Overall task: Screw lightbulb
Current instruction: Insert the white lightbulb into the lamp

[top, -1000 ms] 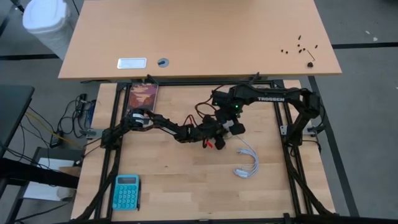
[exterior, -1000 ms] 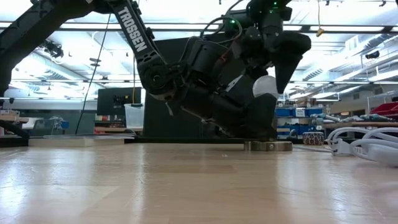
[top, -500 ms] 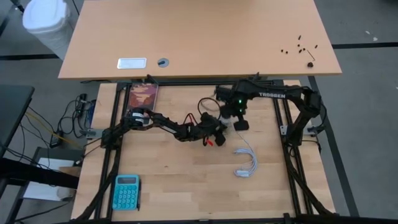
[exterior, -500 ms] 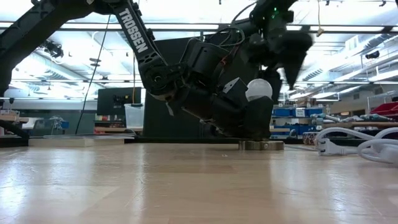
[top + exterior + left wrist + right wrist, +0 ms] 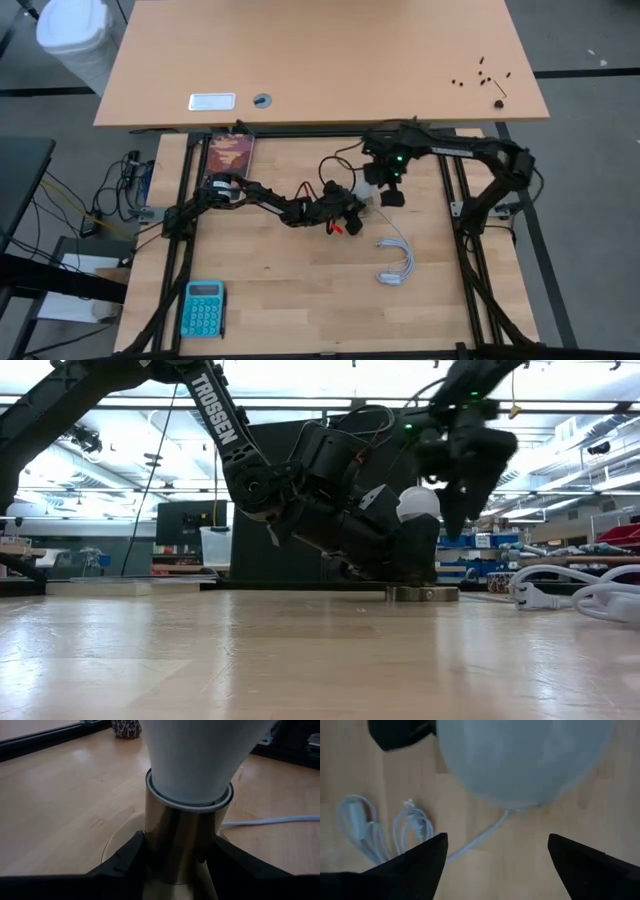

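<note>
Change: right gripper (image 5: 383,192) has shifted toward the counter's right since 1.0 s ago; in low view it now hangs beside the bulb's dome, not over it.
R gripper: fingers (image 5: 410,865) spread wide, nothing between them.
L gripper (image 5: 352,207): low on the counter (image 5: 290,300), fingers (image 5: 130,857) pressed on the brass socket (image 5: 182,845).
Lightbulb (image 5: 418,505): seated upright in the socket, dome up, betw. both grippers.
White cable (image 5: 396,262): coiled on counter, near the socket.
Calculator (image 5: 203,307): well apart, counter's left front.
</note>
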Tool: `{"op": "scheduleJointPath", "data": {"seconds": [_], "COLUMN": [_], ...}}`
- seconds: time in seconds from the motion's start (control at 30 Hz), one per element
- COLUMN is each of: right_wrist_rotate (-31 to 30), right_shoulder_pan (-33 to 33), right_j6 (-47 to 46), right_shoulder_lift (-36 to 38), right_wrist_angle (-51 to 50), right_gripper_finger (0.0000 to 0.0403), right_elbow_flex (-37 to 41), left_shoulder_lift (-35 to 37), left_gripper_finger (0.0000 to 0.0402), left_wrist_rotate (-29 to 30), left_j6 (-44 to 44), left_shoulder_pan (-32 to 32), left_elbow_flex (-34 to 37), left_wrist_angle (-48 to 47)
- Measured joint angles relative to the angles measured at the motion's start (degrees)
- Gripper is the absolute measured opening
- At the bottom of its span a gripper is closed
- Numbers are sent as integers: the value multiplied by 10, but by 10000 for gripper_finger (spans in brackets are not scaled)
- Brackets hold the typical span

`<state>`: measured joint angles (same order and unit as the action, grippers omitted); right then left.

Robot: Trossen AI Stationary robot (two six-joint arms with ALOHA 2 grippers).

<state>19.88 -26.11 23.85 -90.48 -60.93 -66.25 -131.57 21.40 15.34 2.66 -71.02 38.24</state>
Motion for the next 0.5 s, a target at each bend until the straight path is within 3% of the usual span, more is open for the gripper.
{"op": "scheduleJointPath", "data": {"seconds": [0.17, 0.3, 0.4, 0.5], "right_wrist_rotate": [4, 17, 26, 16], "right_shoulder_pan": [5, 14, 28, 43], "right_j6": [-29, -80, -107, -109], "right_shoulder_lift": [91, 144, 155, 156], "right_wrist_angle": [114, 282, 381, 408], "right_gripper_finger": [333, 325, 325, 325], "right_elbow_flex": [104, 198, 248, 258], "left_shoulder_lift": [0, 0, 0, 0], "left_gripper_finger": [178, 178, 178, 178], "left_wrist_rotate": [-1, -1, -2, -2], "left_j6": [-1, -1, -1, -1], "left_shoulder_pan": [0, 0, 0, 0], "left_elbow_flex": [0, 0, 0, 0], "left_wrist_angle": [0, 0, 0, 0]}}
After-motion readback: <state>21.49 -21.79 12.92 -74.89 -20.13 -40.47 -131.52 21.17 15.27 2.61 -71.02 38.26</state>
